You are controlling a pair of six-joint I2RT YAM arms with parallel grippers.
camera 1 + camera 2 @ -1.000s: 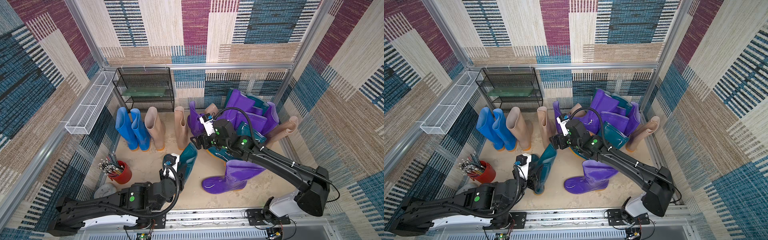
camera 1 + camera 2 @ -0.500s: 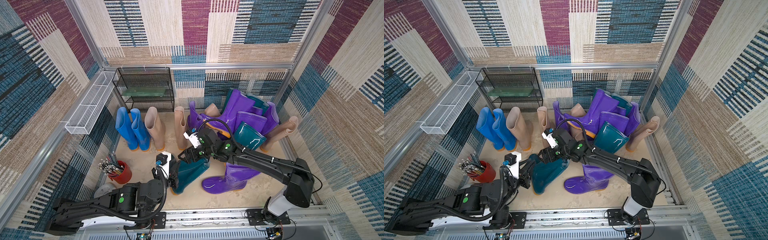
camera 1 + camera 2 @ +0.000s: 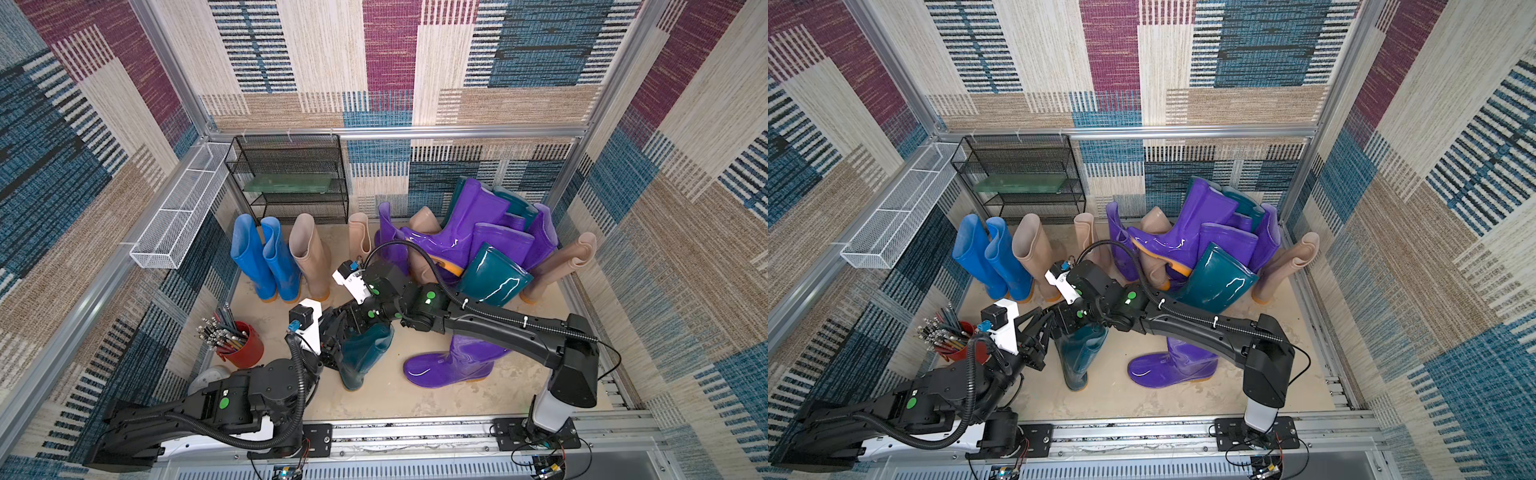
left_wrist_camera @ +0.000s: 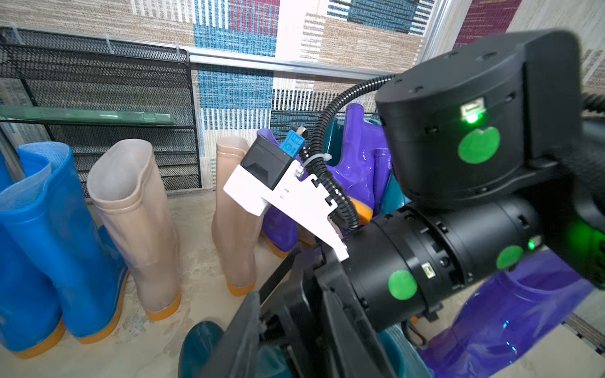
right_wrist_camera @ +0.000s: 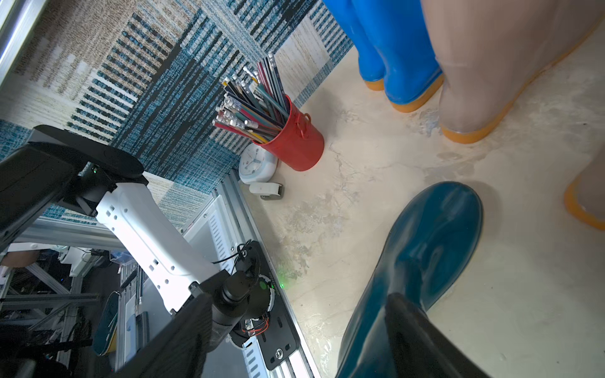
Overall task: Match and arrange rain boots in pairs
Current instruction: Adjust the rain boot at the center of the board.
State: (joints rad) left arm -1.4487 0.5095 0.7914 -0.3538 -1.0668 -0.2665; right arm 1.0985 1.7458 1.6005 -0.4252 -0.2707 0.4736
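Note:
A short dark teal rain boot (image 3: 365,357) stands on its sole in the middle of the floor, toe toward the back. My left gripper (image 3: 338,332) is part open at its top rim, on the left. My right gripper (image 3: 358,322) hangs open over the same rim, and in the right wrist view one finger (image 5: 419,333) lies against the shaft (image 5: 425,248). A blue pair (image 3: 262,266) and two beige boots (image 3: 309,257) (image 3: 359,235) stand along the back. A purple boot (image 3: 453,361) stands to the right. Purple, teal and beige boots lie piled at the back right (image 3: 490,232).
A red can of pencils (image 3: 241,345) and a white clock (image 3: 208,376) sit at the front left. A black wire shelf (image 3: 291,178) stands at the back and a white wire basket (image 3: 178,212) hangs on the left wall. The arms' rail (image 3: 415,432) runs along the front.
The teal boot went from leaning to tipped over, then onto its sole. My right gripper came from the pile to the boot's top. My left gripper stayed at the rim.

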